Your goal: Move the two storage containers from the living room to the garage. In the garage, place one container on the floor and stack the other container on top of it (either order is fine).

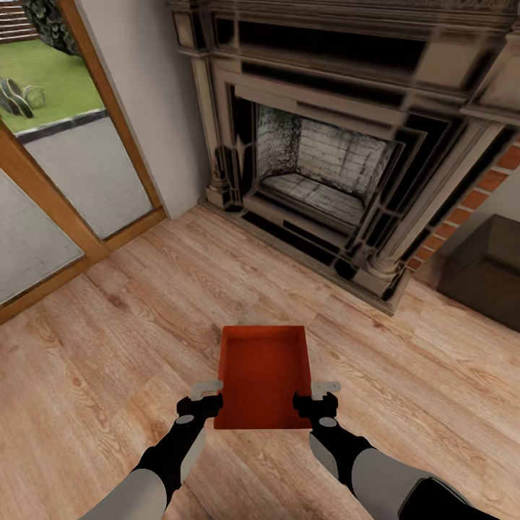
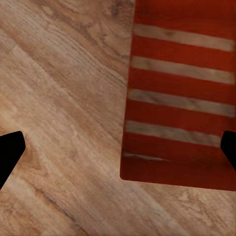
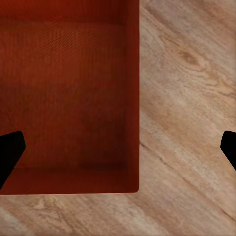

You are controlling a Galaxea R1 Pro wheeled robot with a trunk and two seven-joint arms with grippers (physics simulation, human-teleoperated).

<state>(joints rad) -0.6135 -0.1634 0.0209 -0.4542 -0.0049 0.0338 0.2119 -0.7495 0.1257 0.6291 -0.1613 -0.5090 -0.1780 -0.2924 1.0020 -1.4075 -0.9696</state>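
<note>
My left fingers [image 1: 207,392]: low at the near left corner of the box; spread wide in the left wrist view, one dark tip [image 2: 10,152] over bare planks, the other over the box's edge; nothing between them is gripped.
My right fingers [image 1: 323,394]: at the near right corner of the same box; also spread wide, one tip [image 3: 10,153] above the box's inside, the other above the floor; the right wall lies between them, though I cannot tell whether either tip touches it.
Storage container [image 1: 263,375]: one orange-red box, open on top, lying flat on the wood directly in front of me, between my two forearms; its long side runs away from me towards the fireplace; in the left wrist view its side shows pale stripes with planks seen through them.
Wood floor [image 1: 108,347]: light planks, running slantwise across the living room.
Fireplace [image 1: 325,166]: beyond the box, a dark carved surround with a pale brick firebox; red brick shows at its right.
Dark cabinet [image 1: 484,271]: far right, near the fireplace.
Glass door [image 1: 65,152]: far left, wood-framed; paving and grass outside.
</note>
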